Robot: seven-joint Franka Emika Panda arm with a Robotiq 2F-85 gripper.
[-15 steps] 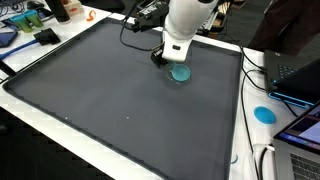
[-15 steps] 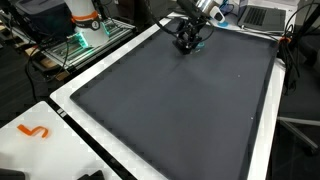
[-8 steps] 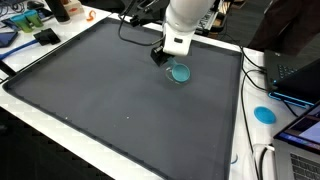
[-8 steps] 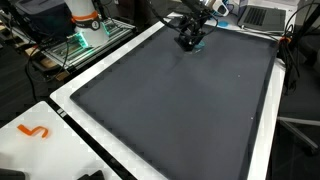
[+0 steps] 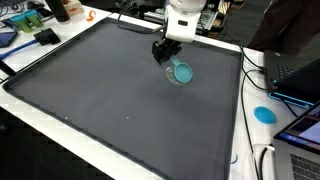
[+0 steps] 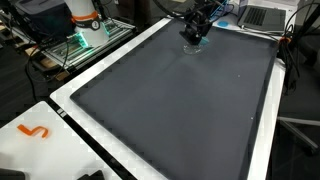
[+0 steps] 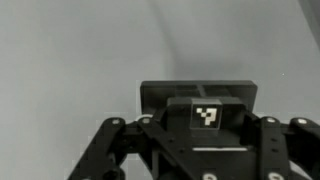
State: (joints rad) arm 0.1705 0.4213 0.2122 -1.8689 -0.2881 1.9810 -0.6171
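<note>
**One gripper [image 5: 168, 60], one teal scoop [image 5: 181, 72] in its grasp**

I see my single black gripper at the far end of one dark grey rectangular mat [image 5: 110, 100]. Its jaws look about half open on the handle of the one small teal scoop, which hangs tilted over the mat. A second teal piece, one flat round disc [image 5: 264, 114], lies well apart on the white table edge [image 5: 240, 135]. The wrist view shows one square black-and-white marker tag [image 7: 206, 116].

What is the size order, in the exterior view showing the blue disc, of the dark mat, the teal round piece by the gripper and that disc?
1. dark mat, clearly largest.
2-3. teal round piece and blue disc look alike; the disc lies nearer the camera, so no ranking between them.
</note>
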